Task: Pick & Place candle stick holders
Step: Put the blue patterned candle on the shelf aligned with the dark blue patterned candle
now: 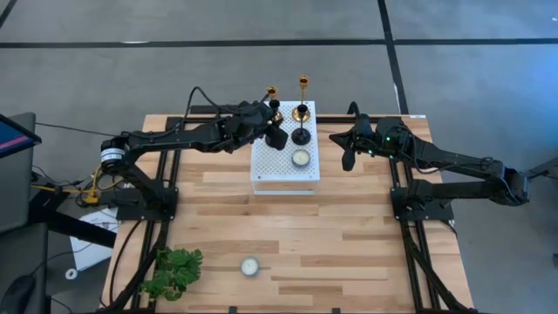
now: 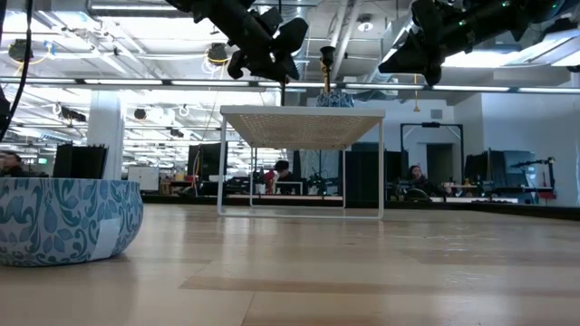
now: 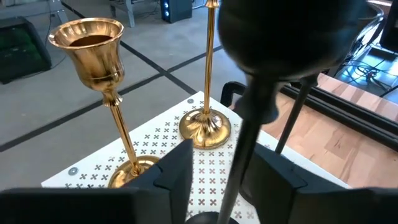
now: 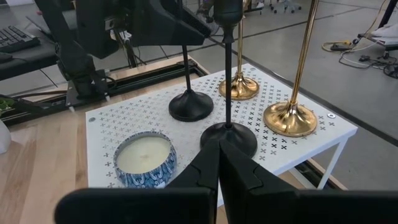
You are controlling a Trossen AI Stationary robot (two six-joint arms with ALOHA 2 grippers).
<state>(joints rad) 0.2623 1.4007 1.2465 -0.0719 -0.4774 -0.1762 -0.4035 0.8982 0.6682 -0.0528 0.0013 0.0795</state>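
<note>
Wood tabletop (image 1: pixel 288 244), white perforated stand (image 1: pixel 270 170) at its far middle. All four candle stick holders stand on the stand: two gold (image 3: pixel 102 68) at the far edge, two black (image 4: pixel 189 102) just nearer. My left gripper (image 3: pixel 233 171), jaws apart, straddles one black stem. My right gripper (image 4: pixel 219 158), jaws together, hovers beside the stand.
</note>
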